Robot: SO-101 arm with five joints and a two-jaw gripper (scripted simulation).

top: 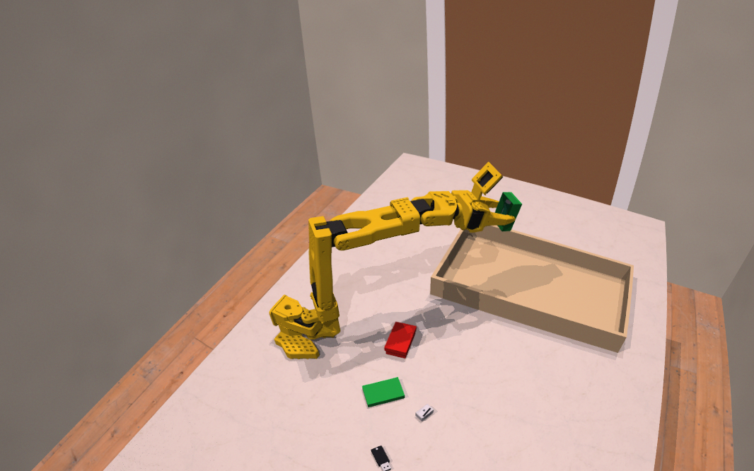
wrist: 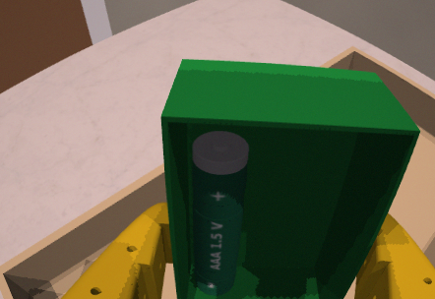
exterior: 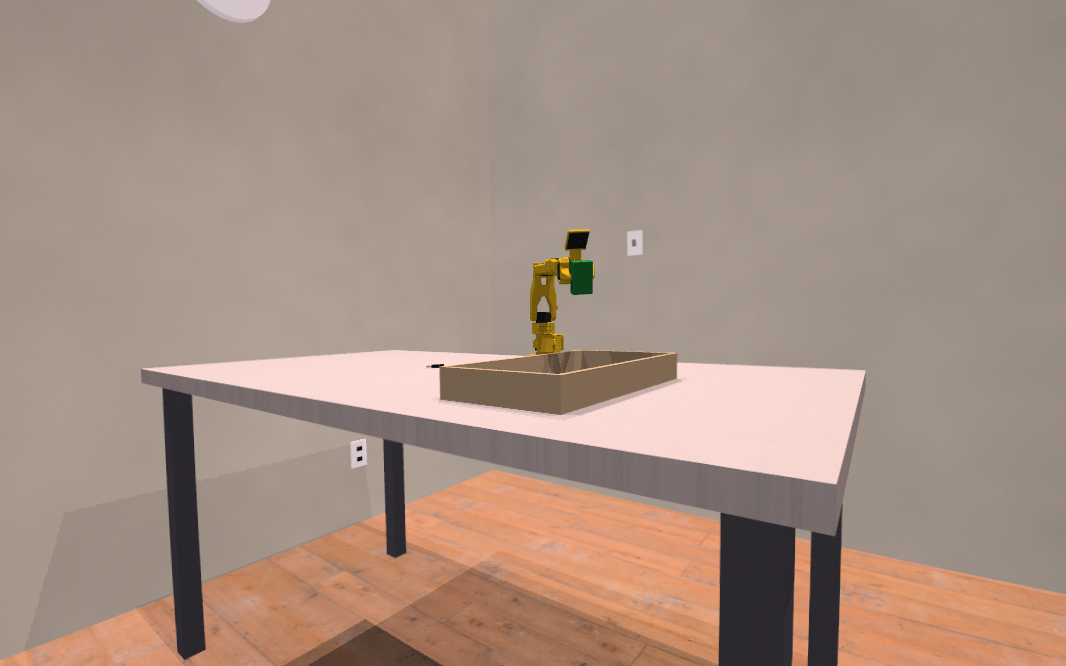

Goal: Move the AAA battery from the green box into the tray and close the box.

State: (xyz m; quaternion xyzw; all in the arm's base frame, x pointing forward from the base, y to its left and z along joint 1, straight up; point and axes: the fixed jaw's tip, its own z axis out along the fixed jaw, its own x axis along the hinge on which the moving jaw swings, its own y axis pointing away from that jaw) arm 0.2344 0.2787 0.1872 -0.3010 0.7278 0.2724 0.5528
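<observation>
Evidently the pincer [top: 506, 214] [exterior: 582, 271] [wrist: 273, 248] grips 1 rectangular green box [top: 513, 204] [exterior: 581, 277] [wrist: 290, 92]; 1 cylindrical battery [wrist: 218, 209] inside.

Arm [top: 368, 225] [exterior: 543, 298] reaching forward, raised; jaws [top: 506, 211] [exterior: 582, 271] clamped.
</observation>
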